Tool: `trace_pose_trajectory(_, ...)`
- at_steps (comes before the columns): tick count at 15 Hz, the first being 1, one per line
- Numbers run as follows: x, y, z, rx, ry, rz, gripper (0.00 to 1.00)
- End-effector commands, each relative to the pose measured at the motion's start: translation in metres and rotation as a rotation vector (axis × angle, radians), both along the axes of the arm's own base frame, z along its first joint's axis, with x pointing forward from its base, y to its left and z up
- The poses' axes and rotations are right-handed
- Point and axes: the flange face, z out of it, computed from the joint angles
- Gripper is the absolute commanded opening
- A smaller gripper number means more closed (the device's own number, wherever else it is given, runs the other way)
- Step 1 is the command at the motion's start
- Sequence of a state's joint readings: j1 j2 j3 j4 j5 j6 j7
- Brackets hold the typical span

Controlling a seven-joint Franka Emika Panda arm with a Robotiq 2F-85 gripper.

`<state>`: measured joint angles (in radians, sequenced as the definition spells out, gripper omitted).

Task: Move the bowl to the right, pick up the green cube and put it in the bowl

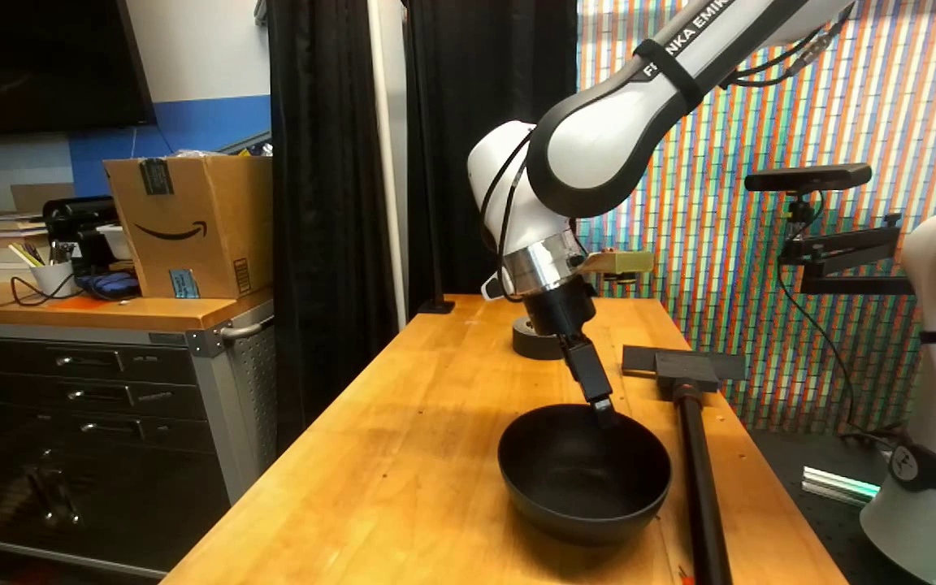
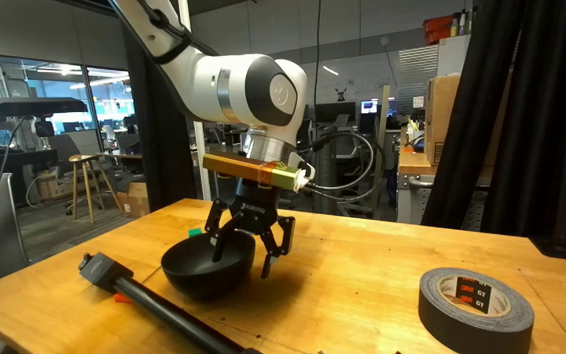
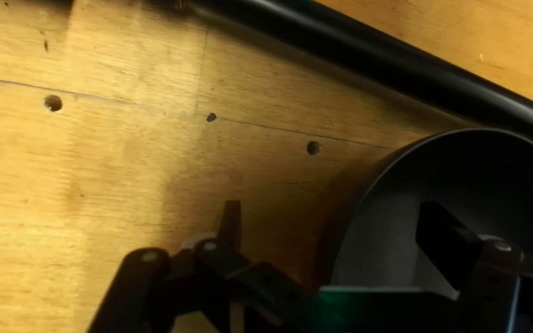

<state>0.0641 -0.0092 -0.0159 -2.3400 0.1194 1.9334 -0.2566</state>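
The black bowl [image 1: 582, 487] stands upright on the wooden table, and it also shows in an exterior view [image 2: 204, 278] and at the right of the wrist view [image 3: 382, 236]. Its inside looks empty where it shows. The green cube [image 2: 195, 231] is on the table behind the bowl, partly hidden by the bowl's rim. The cube is hidden in the other views. My gripper [image 2: 241, 264] is open and points down over the bowl's rim. One finger is inside the bowl and the other is outside, with the wall between them. The wrist view [image 3: 330, 208] shows this straddling too.
A black T-shaped bar [image 1: 699, 479] lies close beside the bowl, and it crosses the top of the wrist view [image 3: 387, 60]. A grey tape roll [image 2: 477, 319] lies on the table [image 2: 352, 275]. A small orange-red piece [image 2: 122, 298] lies by the bar.
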Motion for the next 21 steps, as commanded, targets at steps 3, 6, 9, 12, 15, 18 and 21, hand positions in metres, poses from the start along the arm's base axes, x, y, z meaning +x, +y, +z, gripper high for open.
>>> trace_pose_trajectory(3,0.013,0.002,-0.008,-0.062,0.024,-0.013,0.49)
trace_pose_trajectory(6,0.017,-0.002,-0.008,-0.086,0.026,-0.03,0.27)
trace_pose_trajectory(9,0.024,-0.017,0.0,-0.079,0.025,-0.049,0.07)
trace_pose_trajectory(12,0.037,-0.044,0.013,-0.084,0.002,-0.095,0.01)
trace_pose_trajectory(15,0.048,-0.083,0.031,-0.103,-0.025,-0.157,0.06)
trace_pose_trajectory(18,0.056,-0.122,0.044,-0.125,-0.051,-0.217,0.06)
trace_pose_trajectory(21,0.065,-0.154,0.054,-0.138,-0.071,-0.272,0.05)
